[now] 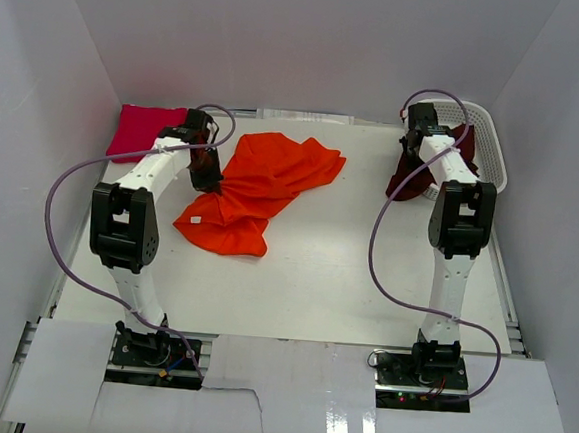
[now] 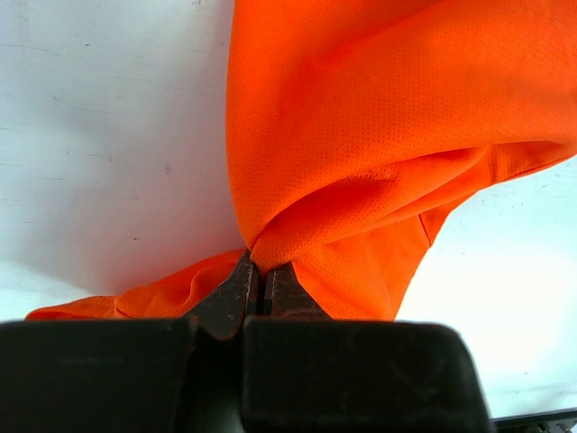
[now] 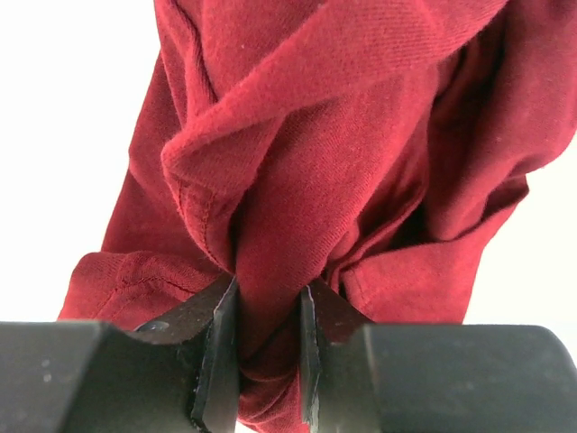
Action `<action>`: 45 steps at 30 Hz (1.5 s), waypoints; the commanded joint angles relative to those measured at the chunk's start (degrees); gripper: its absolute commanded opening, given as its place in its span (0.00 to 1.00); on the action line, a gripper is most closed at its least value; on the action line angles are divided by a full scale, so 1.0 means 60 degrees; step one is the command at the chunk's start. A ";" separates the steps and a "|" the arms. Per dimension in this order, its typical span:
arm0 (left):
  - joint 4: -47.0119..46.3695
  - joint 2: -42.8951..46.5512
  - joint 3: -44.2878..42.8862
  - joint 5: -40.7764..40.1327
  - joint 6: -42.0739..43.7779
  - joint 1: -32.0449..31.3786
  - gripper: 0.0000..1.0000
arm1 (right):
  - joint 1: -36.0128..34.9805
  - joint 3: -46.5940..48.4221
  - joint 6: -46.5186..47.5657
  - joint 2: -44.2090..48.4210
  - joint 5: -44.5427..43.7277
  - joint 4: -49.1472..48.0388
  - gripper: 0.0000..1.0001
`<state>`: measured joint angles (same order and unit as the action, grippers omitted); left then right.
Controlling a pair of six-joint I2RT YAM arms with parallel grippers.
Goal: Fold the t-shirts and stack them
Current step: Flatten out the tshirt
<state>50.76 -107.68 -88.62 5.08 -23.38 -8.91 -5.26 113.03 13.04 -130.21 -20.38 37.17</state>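
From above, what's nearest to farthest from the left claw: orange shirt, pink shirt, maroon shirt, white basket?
From the left gripper:
1. Orange t-shirt: pinched in it.
2. Magenta t-shirt: just beside it, back-left.
3. Maroon t-shirt: far right, held by the right gripper.
4. White basket: back-right corner, just beyond.

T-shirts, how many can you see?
3. The orange t-shirt lies mid-table, pinched by the left gripper; the pink t-shirt sits at the far left corner; the maroon t-shirt is held by the right gripper beside the basket. More may hide there.
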 commanded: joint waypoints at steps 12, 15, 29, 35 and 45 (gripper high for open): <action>-0.0125 0.0295 -0.0245 0.0076 -0.0015 -0.0405 0.00 | 0.0027 -0.0293 0.0420 0.1470 -0.2258 -0.1799 0.90; -0.0125 0.0280 -0.0201 0.0003 -0.0044 -0.0507 0.00 | -0.0222 -0.0803 0.0273 0.2481 -0.2067 -0.2282 0.90; 0.0050 0.0192 -0.0582 0.0017 -0.0176 -0.1005 0.00 | -0.1613 -0.2649 -0.4071 0.5428 0.3846 -0.2139 0.81; 0.0284 0.0368 -0.0508 0.0090 -0.0118 -0.1284 0.00 | -0.2638 -0.3926 -0.4328 0.5472 0.4936 -0.1685 0.88; 0.0344 0.0675 0.0325 0.1117 -0.0527 -0.1781 0.00 | -0.4045 -0.6249 -0.4720 0.6142 0.6793 -0.1461 0.92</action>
<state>52.99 -107.66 -88.95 9.56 -24.82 -17.45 -29.26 80.97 -12.12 -98.35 14.33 29.50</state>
